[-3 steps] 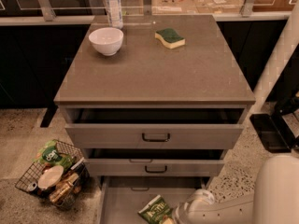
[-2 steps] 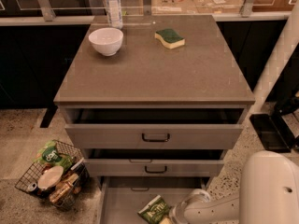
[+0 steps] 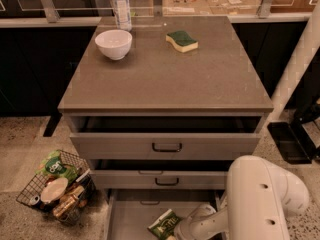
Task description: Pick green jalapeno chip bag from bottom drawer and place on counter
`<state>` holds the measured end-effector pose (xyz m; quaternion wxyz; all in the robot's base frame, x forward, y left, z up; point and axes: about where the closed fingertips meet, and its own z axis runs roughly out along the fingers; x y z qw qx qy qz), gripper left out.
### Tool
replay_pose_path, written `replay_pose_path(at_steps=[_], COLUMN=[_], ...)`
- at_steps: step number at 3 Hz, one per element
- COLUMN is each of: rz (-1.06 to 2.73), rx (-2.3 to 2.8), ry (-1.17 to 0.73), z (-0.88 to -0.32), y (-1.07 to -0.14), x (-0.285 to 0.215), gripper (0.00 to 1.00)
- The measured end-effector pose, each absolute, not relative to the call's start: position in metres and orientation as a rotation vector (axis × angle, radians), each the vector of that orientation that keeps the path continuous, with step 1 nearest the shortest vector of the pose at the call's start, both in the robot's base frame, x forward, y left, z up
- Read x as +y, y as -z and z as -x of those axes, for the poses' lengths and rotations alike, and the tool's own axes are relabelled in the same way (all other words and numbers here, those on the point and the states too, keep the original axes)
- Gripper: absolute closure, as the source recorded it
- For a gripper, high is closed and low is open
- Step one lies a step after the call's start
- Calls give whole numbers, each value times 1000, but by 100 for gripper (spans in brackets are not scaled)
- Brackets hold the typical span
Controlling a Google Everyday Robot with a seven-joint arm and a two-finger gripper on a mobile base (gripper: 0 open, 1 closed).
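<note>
The tool (image 3: 176, 232) is down inside the open bottom drawer (image 3: 129, 215), at the end of the white arm (image 3: 260, 199) that reaches in from the right. It is pressed against the right edge of the green jalapeno chip bag (image 3: 163, 225); whether it is open, closed or gripping the bag cannot be told. The bag lies tilted on the drawer's flat grey floor, just left of the tool, and its pale lettering is too small to read.

Above the tool, the middle drawer (image 3: 160, 179) and top drawer (image 3: 165, 145) stand partly pulled out, their insides dark.

Well to the tool's left, on the floor, a wire basket (image 3: 35, 191) holds a green packet with a round logo (image 3: 54, 166), a pale round item and a brownish bottle.

Farther above the tool, on the surface (image 3: 165, 79), stand a white bowl (image 3: 113, 43) and a clear water bottle (image 3: 121, 6) to the left, and a green-and-yellow sponge (image 3: 182, 40) roughly over the tool. The bottle's label cannot be read.
</note>
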<state>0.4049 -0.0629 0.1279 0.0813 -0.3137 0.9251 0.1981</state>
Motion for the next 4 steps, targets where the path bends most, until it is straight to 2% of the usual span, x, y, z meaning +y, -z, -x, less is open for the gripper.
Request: replay_pose_path(at_steps=[4], rz=[951], rx=[2769], ry=[-623], z=[-400], y=[-119], x=[-52], gripper=[92])
